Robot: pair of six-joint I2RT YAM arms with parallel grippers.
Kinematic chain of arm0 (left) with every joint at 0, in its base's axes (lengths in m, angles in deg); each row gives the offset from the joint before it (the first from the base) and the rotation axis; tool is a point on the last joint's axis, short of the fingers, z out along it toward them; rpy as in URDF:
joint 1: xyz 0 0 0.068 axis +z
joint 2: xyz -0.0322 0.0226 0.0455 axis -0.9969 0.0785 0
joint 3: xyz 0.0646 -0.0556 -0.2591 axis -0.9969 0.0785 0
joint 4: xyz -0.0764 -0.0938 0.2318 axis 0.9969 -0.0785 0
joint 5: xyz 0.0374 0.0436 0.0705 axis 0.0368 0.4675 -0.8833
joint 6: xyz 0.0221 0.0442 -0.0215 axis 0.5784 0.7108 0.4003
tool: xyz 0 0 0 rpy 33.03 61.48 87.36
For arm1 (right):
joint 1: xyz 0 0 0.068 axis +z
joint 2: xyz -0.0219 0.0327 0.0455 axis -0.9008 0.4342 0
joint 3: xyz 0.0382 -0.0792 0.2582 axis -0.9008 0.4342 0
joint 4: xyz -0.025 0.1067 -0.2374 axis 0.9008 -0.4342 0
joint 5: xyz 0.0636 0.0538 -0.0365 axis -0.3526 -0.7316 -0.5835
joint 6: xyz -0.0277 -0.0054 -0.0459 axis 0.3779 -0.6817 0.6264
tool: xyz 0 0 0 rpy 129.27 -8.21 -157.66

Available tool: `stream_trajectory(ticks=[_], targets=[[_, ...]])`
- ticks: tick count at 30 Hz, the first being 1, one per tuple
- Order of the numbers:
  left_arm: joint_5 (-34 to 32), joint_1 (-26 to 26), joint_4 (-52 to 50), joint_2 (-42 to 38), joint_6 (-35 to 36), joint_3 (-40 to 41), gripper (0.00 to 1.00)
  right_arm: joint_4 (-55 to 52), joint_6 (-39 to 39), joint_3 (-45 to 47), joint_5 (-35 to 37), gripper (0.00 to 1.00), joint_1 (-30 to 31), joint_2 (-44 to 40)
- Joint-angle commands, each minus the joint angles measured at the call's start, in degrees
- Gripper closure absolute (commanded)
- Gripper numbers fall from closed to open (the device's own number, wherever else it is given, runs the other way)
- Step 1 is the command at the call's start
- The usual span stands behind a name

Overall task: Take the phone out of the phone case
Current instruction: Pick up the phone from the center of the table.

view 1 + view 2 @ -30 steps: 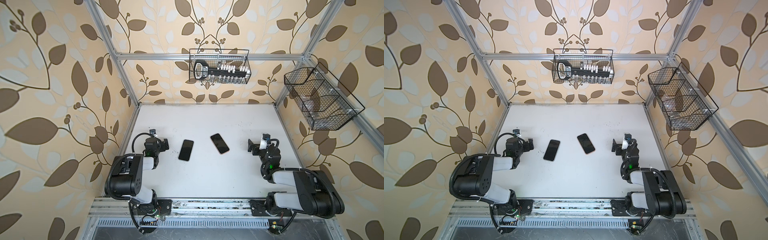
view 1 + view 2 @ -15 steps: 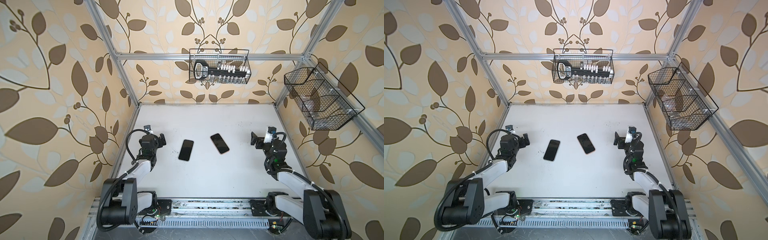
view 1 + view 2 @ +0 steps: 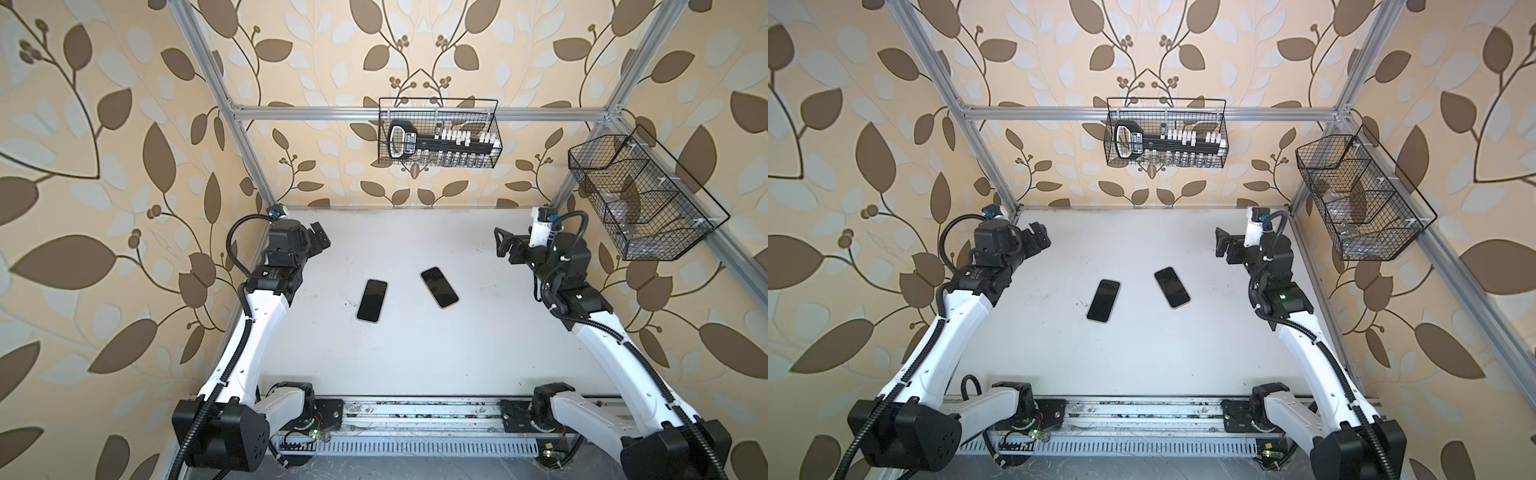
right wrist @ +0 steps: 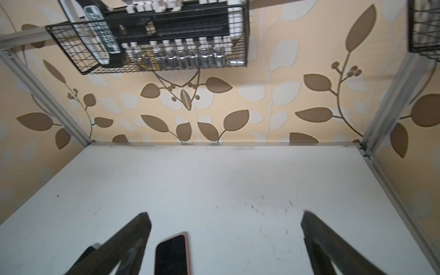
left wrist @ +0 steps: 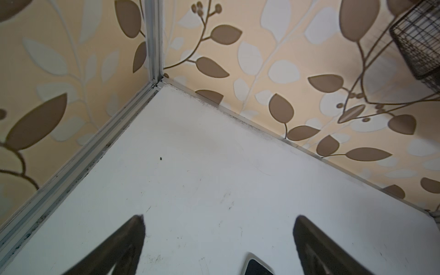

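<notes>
Robot test cell — aluminium frame (image 3: 311,111).

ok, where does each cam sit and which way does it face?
Top views: overhead, front, looking down at table and back wall; both arms.
Left wrist: behind left end effector, facing back-left corner; open fingers.
Right wrist: behind right end effector, facing back wall basket; open fingers.
Shared: pink-edged phone, right wrist and both top views.

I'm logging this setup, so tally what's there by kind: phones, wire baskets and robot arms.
Phones on the table: 2, left phone and right phone
Wire baskets on the walls: 2, back basket and side basket
Robot arms: 2, left arm and right arm
Total: 6
</notes>
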Motion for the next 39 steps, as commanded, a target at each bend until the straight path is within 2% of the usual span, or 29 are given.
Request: stream_trajectory(ticks=[1,4,7,12,17,24,29,39], targets=[[7.83,-1.42,-11.98,1.08,1.62,-5.95,0.01,-13.65,0.96,-5.57,-1.51,0.0,3.64,3.35],[12.38,-2.56,-14.36,3.15,3.26,-8.02,0.01,-15.87,2.04,-7.17,-1.7,0.0,7.53,5.27],[13.21,-4.48,-15.48,6.46,4.31,-8.55,0.01,-18.86,4.12,-7.97,-0.64,0.0,11.22,8.4],[1.82,-11.08,-16.02,10.95,5.91,-8.84,0.01,-19.35,4.64,-5.94,-2.62,0.0,15.83,12.81],[2.52,-11.45,-15.74,11.09,6.49,-6.25,0.01,-21.65,5.63,-5.25,-1.46,0.0,20.18,18.57],[0.81,-11.49,-14.43,6.92,7.12,-2.88,0.01,-22.35,5.36,-4.52,-2.83,0.05,20.64,27.82],[-0.8,-11.49,-13.25,4.49,7.05,-1.63,0.01,-20.32,4.52,-5.35,-0.18,0.07,20.81,31.78],[-2.79,-11.49,-13.7,4.42,6.86,-1.52,0.01,-21.99,4.96,-14.25,1.48,0.06,19.96,42.57]])
